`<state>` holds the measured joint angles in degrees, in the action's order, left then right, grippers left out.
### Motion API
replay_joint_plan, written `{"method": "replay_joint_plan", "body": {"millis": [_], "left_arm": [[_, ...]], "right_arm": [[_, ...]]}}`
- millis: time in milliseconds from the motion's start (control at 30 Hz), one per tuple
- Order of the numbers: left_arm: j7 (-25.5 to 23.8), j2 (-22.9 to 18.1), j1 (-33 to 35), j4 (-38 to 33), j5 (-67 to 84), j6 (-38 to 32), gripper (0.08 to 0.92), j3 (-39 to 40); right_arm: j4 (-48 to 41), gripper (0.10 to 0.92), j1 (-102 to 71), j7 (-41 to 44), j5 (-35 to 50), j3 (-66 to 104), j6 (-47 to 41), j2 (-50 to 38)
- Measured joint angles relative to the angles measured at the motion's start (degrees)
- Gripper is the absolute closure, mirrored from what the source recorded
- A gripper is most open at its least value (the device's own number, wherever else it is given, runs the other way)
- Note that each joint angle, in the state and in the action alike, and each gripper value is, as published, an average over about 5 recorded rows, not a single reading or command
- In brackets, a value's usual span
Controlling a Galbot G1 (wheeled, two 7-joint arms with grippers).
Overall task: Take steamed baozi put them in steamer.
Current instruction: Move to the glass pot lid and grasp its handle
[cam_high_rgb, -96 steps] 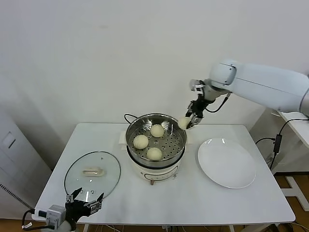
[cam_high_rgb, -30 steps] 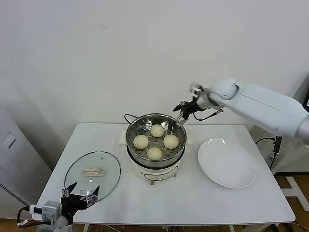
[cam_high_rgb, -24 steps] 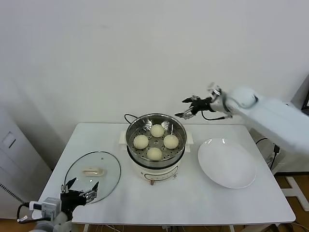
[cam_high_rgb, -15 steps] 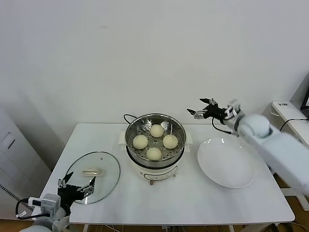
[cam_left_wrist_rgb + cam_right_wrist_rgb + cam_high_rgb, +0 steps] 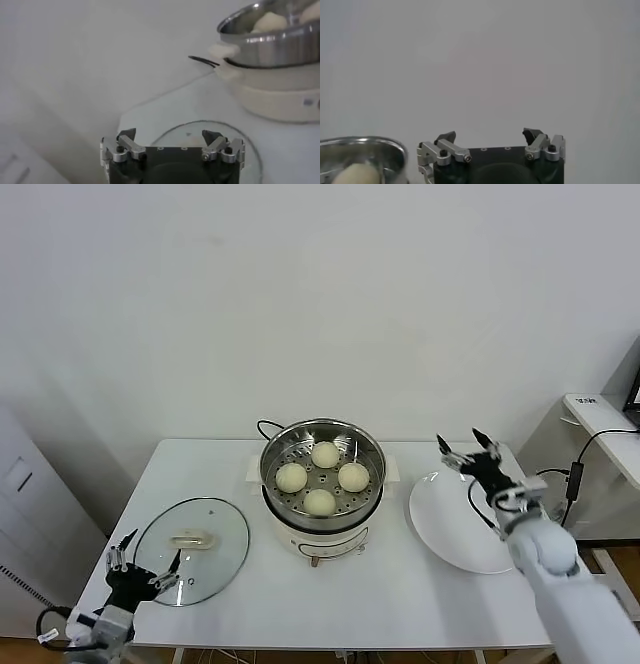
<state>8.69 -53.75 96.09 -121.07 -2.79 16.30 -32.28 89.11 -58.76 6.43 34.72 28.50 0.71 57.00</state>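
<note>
shiny steel steamer (image 5: 322, 446), glossy plate (image 5: 455, 534)

The right arm (image 5: 560, 584) is a smooth, glossy white shell that narrows to a wrist at about four o'clock, wrapped by a thin black cable. Its right gripper (image 5: 468, 446) has a black body, silver metal finger links with small screws and dark tips. The left gripper (image 5: 143, 562), at about seven o'clock, is the same black-and-silver build, with a white wrist block and black cable behind it.
</note>
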Motion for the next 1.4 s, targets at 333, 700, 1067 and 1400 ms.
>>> {"method": "replay_joint_plan", "body": {"millis": [333,700,1067,1400], "left_arm": [[-0.94,-2.33,-0.65,8.03,-26.3,-10.07,0.177,0.81],[2.19,-6.88,-5.02,17.63,-51.08,-18.79,0.177,1.14],[5.92,-10.41,-11.35,25.32,-65.55,-22.09,0.177,1.3],[6.6,-12.19,-15.89,29.32,-70.19,-22.81,0.177,1.88]], "right_arm": [[0.0,0.203,-7.66,1.04,-6.28,9.7,2.94,8.91],[-0.89,0.203,-11.2,2.13,-9.71,13.62,4.63,13.41],[-2.01,0.203,-12.44,3.55,-11.85,14.59,5.76,15.36],[-3.03,0.203,-12.86,5.02,-13.0,14.94,6.83,15.84]]}}
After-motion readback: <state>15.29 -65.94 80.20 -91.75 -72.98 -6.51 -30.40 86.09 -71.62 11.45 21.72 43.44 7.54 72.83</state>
